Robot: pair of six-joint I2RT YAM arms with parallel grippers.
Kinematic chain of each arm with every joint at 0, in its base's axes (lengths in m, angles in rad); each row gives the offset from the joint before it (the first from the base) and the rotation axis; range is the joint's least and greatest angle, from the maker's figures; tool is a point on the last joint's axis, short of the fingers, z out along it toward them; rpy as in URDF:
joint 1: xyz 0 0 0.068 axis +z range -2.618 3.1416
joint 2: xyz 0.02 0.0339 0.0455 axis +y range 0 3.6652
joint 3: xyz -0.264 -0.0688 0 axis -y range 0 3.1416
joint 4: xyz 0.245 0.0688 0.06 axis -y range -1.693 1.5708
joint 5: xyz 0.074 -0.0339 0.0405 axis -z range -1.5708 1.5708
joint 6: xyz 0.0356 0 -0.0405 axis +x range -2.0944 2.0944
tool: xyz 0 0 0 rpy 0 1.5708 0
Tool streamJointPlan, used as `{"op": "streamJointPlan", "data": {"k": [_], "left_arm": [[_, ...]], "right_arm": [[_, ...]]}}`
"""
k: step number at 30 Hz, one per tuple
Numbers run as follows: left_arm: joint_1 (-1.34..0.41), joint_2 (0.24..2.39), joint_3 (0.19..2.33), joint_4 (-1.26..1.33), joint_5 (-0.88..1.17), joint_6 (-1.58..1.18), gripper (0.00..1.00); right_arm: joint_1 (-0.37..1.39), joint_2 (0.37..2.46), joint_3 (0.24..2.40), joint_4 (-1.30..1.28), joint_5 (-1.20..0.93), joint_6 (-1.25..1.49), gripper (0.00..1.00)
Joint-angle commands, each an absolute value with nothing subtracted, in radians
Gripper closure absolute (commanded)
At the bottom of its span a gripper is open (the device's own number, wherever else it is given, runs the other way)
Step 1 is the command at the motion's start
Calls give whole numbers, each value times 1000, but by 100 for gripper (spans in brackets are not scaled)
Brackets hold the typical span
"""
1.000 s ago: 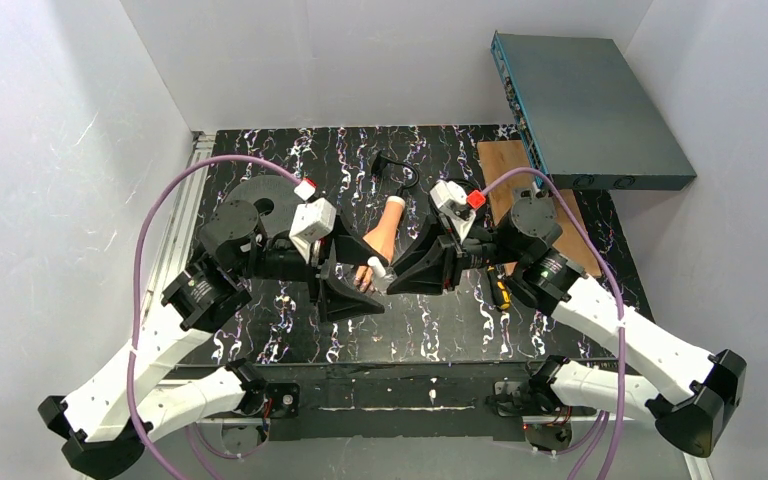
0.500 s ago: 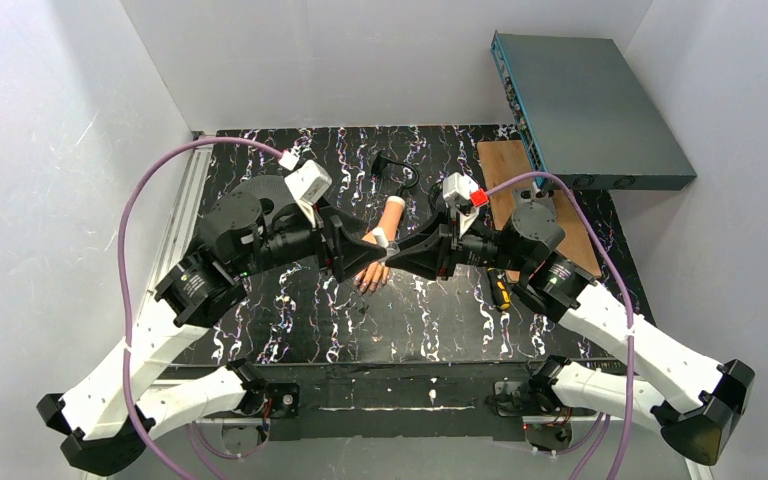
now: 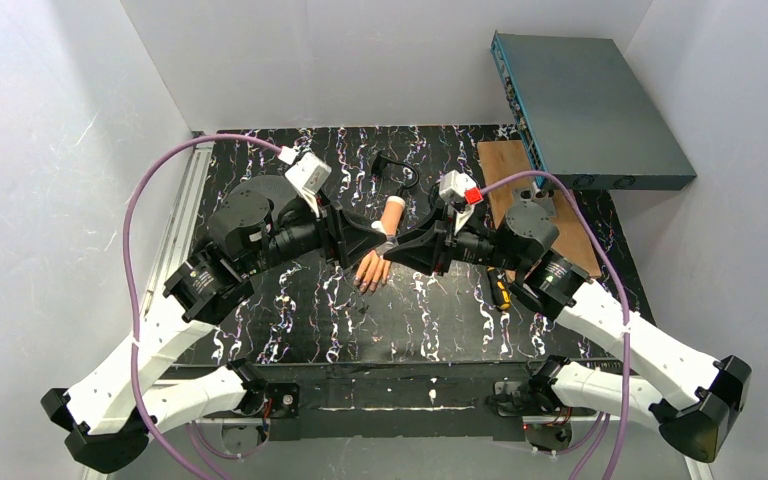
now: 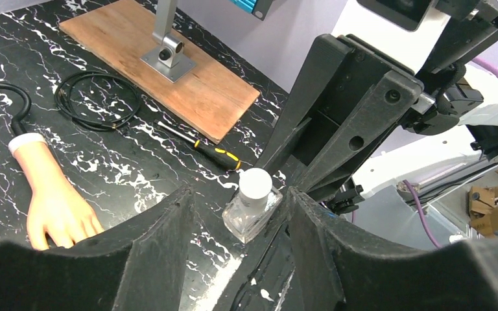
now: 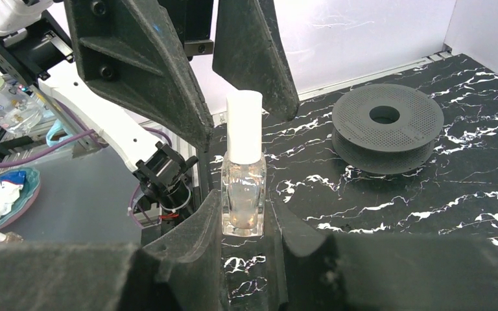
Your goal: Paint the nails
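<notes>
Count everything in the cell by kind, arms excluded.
mannequin hand: 1
bottle: 1
spool: 1
screwdriver: 1
cable: 1
board: 1
box: 1
Total: 7

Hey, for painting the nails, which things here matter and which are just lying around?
For the job: mannequin hand, clear polish bottle clamped in the right claw, left claw open around its cap.
Lying about: screwdriver, black cable, wooden board, grey spool, grey box.
</notes>
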State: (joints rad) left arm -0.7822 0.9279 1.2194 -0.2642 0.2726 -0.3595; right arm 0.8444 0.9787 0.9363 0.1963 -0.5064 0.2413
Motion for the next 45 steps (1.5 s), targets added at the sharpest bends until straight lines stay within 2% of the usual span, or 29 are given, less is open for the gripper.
{"op": "streamJointPlan", "data": {"k": [1,8,16,17,20,21,25,31,36,37,40,41,43,45], "left_arm": [[-785,923,1209,-214,272,-384,50],[-785,933,1196,-205,276,-392,69],[-784,944,1178,-193,302,-407,71],[-785,943,1176,-190,307,-408,76],[-784,944,1165,-174,337,-409,98],[-784,942,1160,-166,357,-407,100],[-784,920,1127,-101,523,-363,100],[-784,888,1098,-7,811,-316,100],[-785,886,1109,-25,866,-300,100],[-785,885,1113,-33,861,-298,93],[-785,879,1127,-70,833,-283,46],[-785,879,1138,-86,825,-277,36],[-785,880,1165,-136,814,-258,27],[-785,880,1192,-178,813,-238,25]], "right_arm": [[845,988,948,254,-500,235,99],[845,992,955,258,-503,234,99],[846,997,966,256,-506,237,99],[846,996,966,255,-507,236,99],[846,998,964,259,-511,239,99],[845,999,963,261,-514,241,99],[845,988,950,307,-561,271,99],[845,988,950,399,-784,363,99],[844,977,945,423,-805,382,99],[844,973,943,422,-801,382,99],[844,962,938,404,-795,374,99],[844,958,937,393,-791,369,99],[844,949,933,369,-786,357,99],[844,945,931,349,-786,350,99]]}}
